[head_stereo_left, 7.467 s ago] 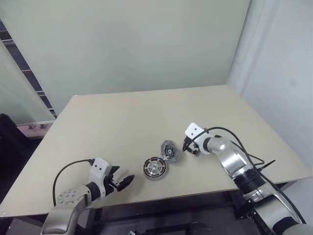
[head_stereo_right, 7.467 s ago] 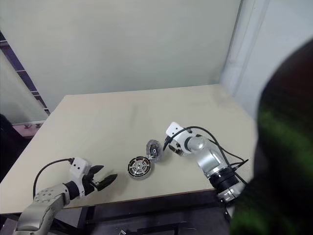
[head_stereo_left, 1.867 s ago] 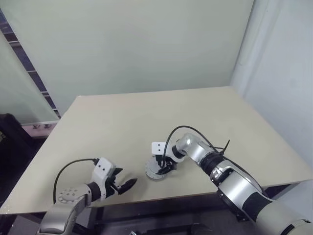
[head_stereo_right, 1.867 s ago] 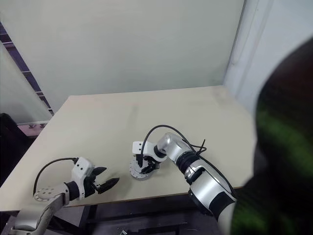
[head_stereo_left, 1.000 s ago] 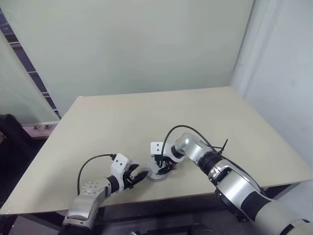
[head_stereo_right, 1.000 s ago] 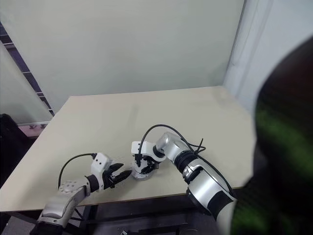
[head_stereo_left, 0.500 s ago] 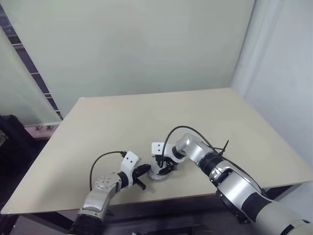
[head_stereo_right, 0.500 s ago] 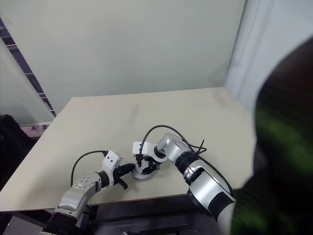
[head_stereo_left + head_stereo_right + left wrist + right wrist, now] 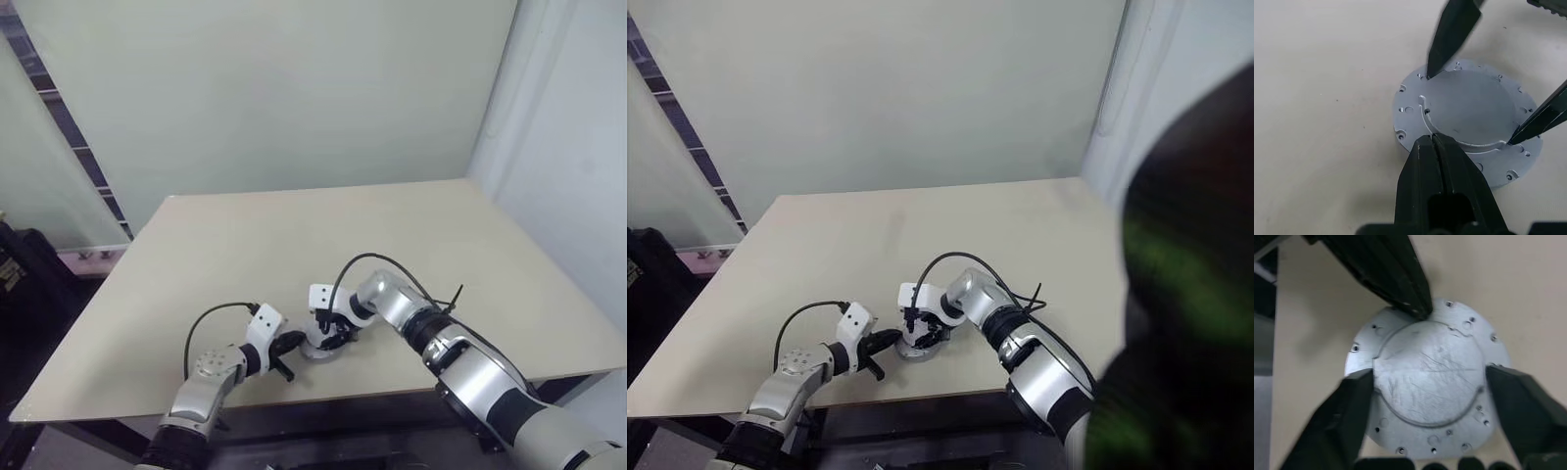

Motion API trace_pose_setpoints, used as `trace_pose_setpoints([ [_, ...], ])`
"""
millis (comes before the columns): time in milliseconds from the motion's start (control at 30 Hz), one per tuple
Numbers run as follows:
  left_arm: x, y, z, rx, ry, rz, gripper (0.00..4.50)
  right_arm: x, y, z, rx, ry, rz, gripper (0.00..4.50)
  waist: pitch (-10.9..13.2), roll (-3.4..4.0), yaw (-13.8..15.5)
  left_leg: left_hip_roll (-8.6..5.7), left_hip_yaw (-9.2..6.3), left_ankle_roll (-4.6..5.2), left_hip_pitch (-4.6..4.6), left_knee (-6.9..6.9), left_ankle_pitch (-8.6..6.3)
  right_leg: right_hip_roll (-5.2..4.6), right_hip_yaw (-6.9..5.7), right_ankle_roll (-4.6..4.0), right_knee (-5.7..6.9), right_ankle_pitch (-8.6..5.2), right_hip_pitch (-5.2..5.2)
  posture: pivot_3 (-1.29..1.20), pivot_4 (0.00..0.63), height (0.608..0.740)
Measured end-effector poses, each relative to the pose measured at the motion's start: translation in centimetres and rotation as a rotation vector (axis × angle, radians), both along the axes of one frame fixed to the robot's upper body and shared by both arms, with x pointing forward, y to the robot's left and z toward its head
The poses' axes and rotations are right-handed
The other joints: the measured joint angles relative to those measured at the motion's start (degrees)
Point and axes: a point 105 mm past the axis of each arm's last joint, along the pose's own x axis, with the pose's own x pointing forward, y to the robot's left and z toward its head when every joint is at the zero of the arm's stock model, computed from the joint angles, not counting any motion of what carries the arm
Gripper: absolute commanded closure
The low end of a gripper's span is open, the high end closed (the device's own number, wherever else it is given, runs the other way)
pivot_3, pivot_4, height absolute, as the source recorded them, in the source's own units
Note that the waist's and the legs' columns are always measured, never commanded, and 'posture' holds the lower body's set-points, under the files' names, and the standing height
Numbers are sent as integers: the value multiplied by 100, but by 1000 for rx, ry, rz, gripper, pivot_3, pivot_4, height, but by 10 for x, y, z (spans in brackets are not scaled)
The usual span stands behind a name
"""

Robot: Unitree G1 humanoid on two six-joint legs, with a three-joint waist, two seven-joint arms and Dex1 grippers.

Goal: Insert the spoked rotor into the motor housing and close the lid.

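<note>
My left gripper [image 9: 1431,139] sits nearest me, its two black fingers pressed tight together with nothing between them. The joined tips rest on the flange of the lid [image 9: 1469,115], right at the step where the raised round plate begins. From my head I see the same gripper [image 9: 285,345] low on the table [image 9: 196,264] near its front edge, reaching toward the stack from my left side.

The lid lies flat, its plain light grey face up, a ring of small holes around its flange and fine scratches across the raised middle [image 9: 1430,374]. It covers what lies under it, so I cannot tell from here whether the motor housing and the spoked rotor sit below; from my head the stack [image 9: 318,350] is just a small pale round lump between my two grippers.

Just beyond, my right gripper [image 9: 1429,382] comes down over the lid from my right side with its fingers [image 9: 1354,406] spread wide, one on either side of the raised plate, the tips at or touching its edge. From the head view this gripper [image 9: 331,336] stands right over the stack.

Farther off, the tabletop runs back to a pale wall [image 9: 294,88].
</note>
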Motion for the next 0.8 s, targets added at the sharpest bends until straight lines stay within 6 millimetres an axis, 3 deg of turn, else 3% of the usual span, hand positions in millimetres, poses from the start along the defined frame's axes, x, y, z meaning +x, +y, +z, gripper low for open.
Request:
trace_pose_setpoints([
  [433, 0, 0, 0, 6, 2, -13, 4500, 0, 2, 3, 122, 86, -106, 22, 3, 0, 0, 3, -4, 0, -3, -1, 1, 3, 0, 1, 2, 0, -6, 0, 0, 740],
  [633, 0, 0, 0, 5, 0, -20, 4500, 19, 9, 37, 404, 166, -321, 22, 4, 0, 3, 3, -6, 0, -6, -2, 1, 3, -1, 2, 0, 0, -7, 0, 0, 740],
  [800, 0, -1, 0, 5, 0, -24, 4500, 34, -9, 45, 487, 279, -550, 22, 4, 0, 3, 2, -4, 0, -7, -3, 0, 2, 0, 1, -2, 0, -7, 0, 0, 740],
])
